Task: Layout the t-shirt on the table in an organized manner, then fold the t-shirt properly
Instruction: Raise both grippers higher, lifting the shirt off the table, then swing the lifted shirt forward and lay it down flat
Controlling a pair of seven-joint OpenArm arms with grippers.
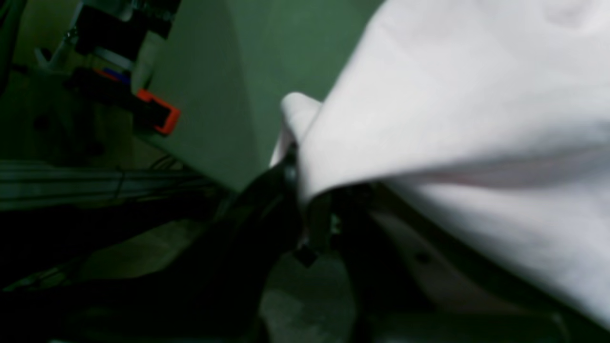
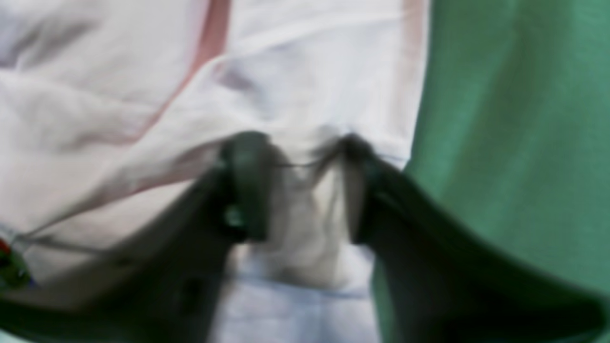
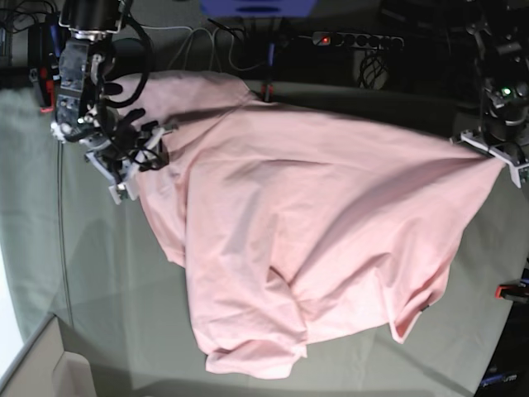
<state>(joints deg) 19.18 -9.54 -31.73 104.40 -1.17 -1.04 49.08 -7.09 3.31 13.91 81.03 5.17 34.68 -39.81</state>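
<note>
At about 9 o'clock in the base view my right pincer (image 3: 140, 136) sits at the t-shirt (image 3: 314, 240) edge. From its wrist camera the 2 fingers (image 2: 245, 186) stand partly apart with a bunch of pale cloth rising between them; that picture is blurred (I cannot tell whether the cloth is truly pinched or only lying in the gap).

The t-shirt spreads across the middle of the table (image 3: 99, 281), plain pink side up, wrinkled, with a rumpled fold toward 6 o'clock and a loose corner near 5 o'clock. Its top edge runs toward 12 o'clock, close to the table's far border.

At 3 o'clock my left pincer (image 3: 500, 157) has the opposite edge of the shirt pulled out to a point. In its wrist view the fingers are closed tight on a small fold of fabric (image 1: 298, 143), the cloth draping away toward 3 o'clock. A red clamp (image 1: 159, 112) shows at 10 o'clock there.
</note>
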